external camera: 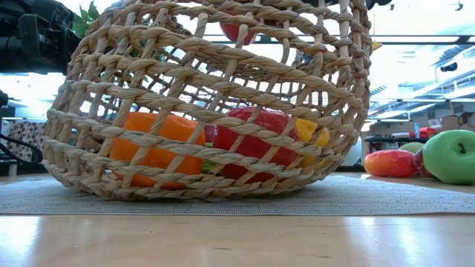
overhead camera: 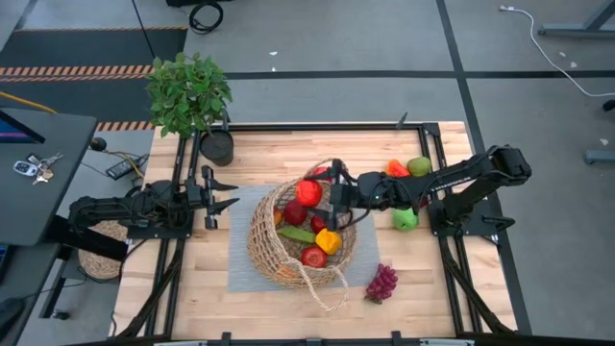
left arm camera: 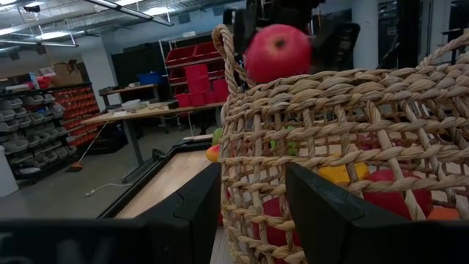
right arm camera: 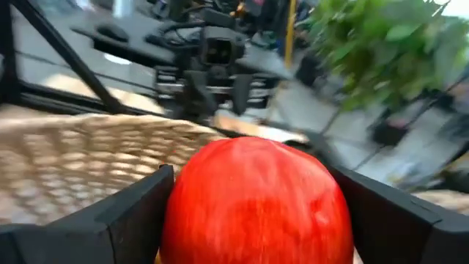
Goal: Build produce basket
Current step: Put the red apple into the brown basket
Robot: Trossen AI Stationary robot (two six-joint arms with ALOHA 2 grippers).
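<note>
The woven wicker basket (overhead camera: 288,252) sits tilted on a grey mat (overhead camera: 240,279) at the table's middle. In it lie a yellow pepper (overhead camera: 329,240), a red apple (overhead camera: 313,256), a cucumber (overhead camera: 296,234) and an orange pepper (external camera: 152,144). My right gripper (overhead camera: 324,192) reaches in from the right and is shut on another red apple (overhead camera: 308,192), held over the basket's far rim. In the left wrist view that apple (left arm camera: 278,53) shows above the rim. My left gripper (overhead camera: 227,192) waits open at the mat's left edge, short of the basket. My right gripper pinches the red apple (right arm camera: 256,202) between its two fingers (right arm camera: 139,209), one on each opposite side. The fingers come about level from the table's right. The apple is lifted clear, above the basket's rim (left arm camera: 242,81).
Right of the basket lie a green apple (overhead camera: 405,218), a yellow-green fruit (overhead camera: 419,165) and an orange-red pepper (overhead camera: 397,169). Purple grapes (overhead camera: 381,284) lie near the mat's near right corner. A potted plant (overhead camera: 192,101) stands at the far left corner.
</note>
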